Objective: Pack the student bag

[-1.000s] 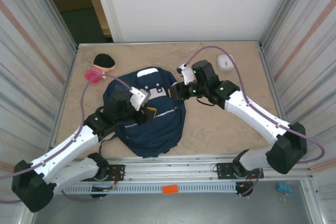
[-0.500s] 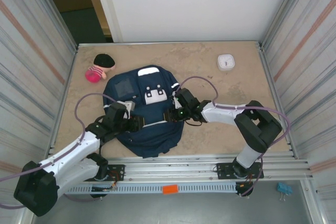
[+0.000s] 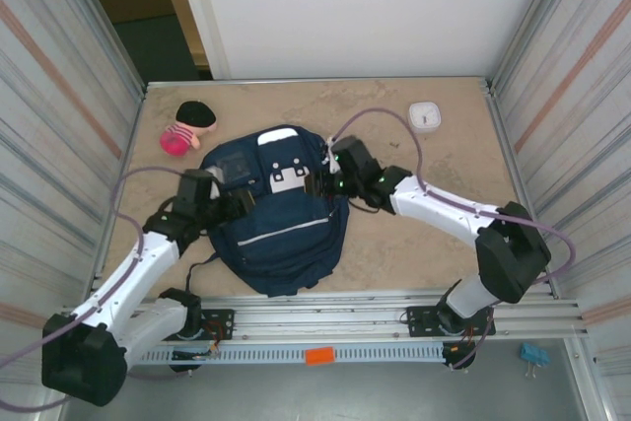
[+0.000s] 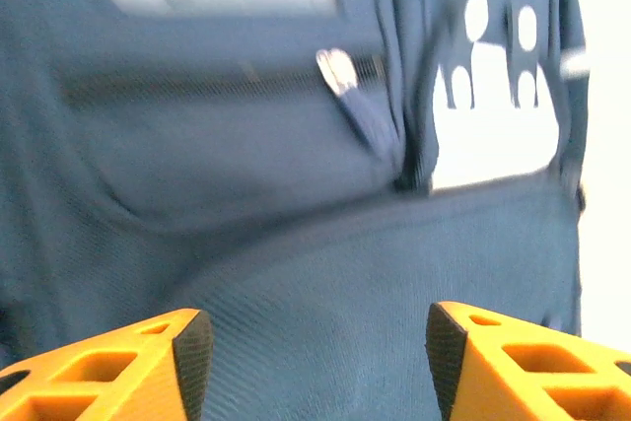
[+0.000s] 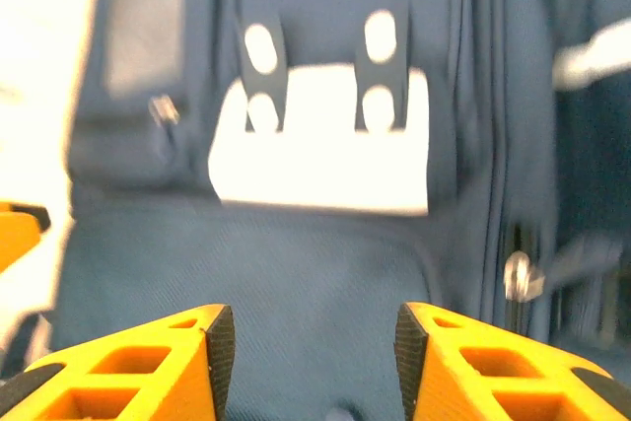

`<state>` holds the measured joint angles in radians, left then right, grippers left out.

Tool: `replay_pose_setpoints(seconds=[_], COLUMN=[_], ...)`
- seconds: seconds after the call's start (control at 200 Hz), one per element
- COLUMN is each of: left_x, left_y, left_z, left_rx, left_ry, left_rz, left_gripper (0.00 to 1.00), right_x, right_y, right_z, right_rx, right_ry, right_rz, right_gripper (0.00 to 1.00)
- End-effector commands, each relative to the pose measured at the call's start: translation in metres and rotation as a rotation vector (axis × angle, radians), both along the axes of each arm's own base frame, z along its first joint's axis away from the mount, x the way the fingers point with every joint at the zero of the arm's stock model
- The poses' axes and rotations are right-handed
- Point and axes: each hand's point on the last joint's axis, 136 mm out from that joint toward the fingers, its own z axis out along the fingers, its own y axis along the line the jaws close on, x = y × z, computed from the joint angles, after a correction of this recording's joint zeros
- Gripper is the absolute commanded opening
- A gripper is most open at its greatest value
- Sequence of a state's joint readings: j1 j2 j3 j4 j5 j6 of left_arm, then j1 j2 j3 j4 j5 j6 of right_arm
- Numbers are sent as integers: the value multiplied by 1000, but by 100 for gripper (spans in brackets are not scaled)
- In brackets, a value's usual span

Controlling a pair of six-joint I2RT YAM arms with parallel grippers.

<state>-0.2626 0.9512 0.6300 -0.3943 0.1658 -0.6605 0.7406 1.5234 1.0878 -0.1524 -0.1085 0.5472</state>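
My left gripper (image 4: 311,342) and right gripper (image 5: 315,342) hang open and empty; I may pinch the large navy-blue fabric backpack (image 3: 281,234) cloth and miss the small silver zipper pull (image 4: 338,70).

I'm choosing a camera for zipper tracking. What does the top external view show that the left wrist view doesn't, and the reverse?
Top external: the whole student bag, a pink doll, a small white square object and the right gripper. Left wrist: a close look at a zipper pull. Both: the bag's navy fabric, its white patch and the open left gripper.
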Motion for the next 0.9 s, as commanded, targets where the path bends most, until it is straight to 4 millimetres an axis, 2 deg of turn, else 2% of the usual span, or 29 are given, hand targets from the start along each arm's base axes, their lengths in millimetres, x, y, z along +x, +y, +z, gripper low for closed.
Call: replay_pose_setpoints(seconds=[0.0,0.065,0.18,0.251,0.406,0.511,0.591,0.651,0.792,0.897], left_x=[13,22,30,31,17,7,5,6,20,35], left_y=[8,16,25,28,34,35,35,35,31,15], left_z=[10,2,-23,-45,-97,-118,-122,-120,-102,-87], left_rx=[-110,-122,-134,-129,-104,-98,-101,-104,-131,-113], left_ry=[46,80,158,203,339,395,403,393,336,281], left_rz=[42,58,73,86,131,149,155,158,166,127], left_gripper=[62,61,61,59,54,50,47,47,45,45], right_x=[32,43,50,49,39,28,23,23,26,28], right_y=[0,5,11,11,1,-6,-13,-18,-38,-62], right_z=[24,18,-21,-54,-128,-158,-165,-163,-153,-148], right_rx=[52,69,65,40,-8,-39,-54,-61,-61,-71], right_ry=[-63,-49,39,105,281,335,348,340,322,320], right_rz=[-16,-15,-15,-24,-70,-81,-88,-98,-144,-195], right_gripper=[46,45,44,44,37,36,36,36,37,37])
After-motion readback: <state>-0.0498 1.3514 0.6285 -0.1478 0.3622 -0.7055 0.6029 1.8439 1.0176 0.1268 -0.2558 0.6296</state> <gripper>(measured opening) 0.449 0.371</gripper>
